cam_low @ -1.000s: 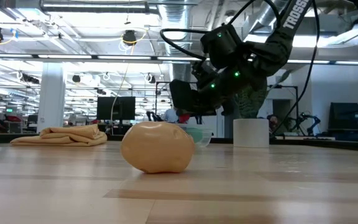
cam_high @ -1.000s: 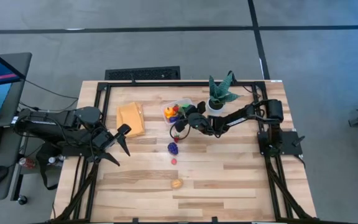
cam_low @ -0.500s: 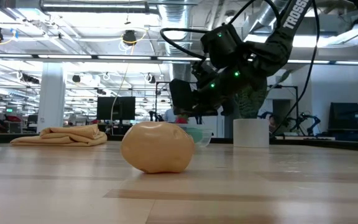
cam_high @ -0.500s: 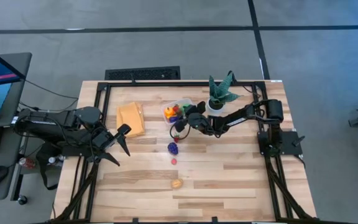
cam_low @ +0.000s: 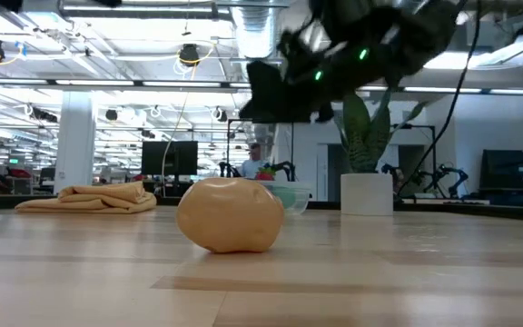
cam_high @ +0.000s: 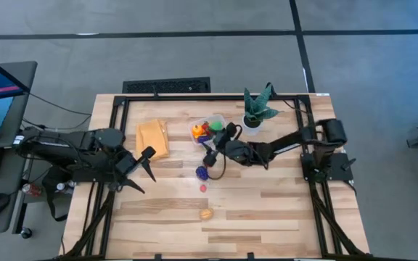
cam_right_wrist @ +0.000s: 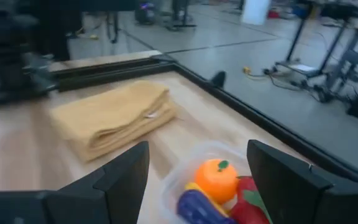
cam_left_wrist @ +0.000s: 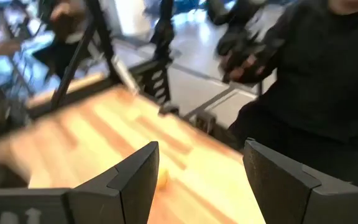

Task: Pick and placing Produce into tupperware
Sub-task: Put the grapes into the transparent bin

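The tupperware [cam_high: 207, 129] is a clear tub on the far middle of the table. It holds an orange [cam_right_wrist: 216, 179], a purple piece [cam_right_wrist: 199, 207] and red and green bits. Purple grapes [cam_high: 202, 172], a red strawberry [cam_high: 203, 188] and a tan piece [cam_high: 206, 214] lie on the wood nearer the front edge. My right gripper [cam_high: 210, 154] hangs open above the table, just on the near side of the tub, with nothing between its fingers. My left gripper [cam_high: 146, 161] is open over the table's left part, near the cloth.
A folded tan-yellow cloth [cam_high: 153, 138] lies left of the tub. A spiky green plant in a white pot [cam_high: 255, 110] stands right of it. In the low view the tan piece [cam_low: 230, 213] sits close to the camera. A dark frame rims the table [cam_high: 289, 210].
My right arm has stretched out and its gripper has risen, showing higher and blurred in the low view. My left gripper has stayed about where it was. The produce on the table has stayed where it was.
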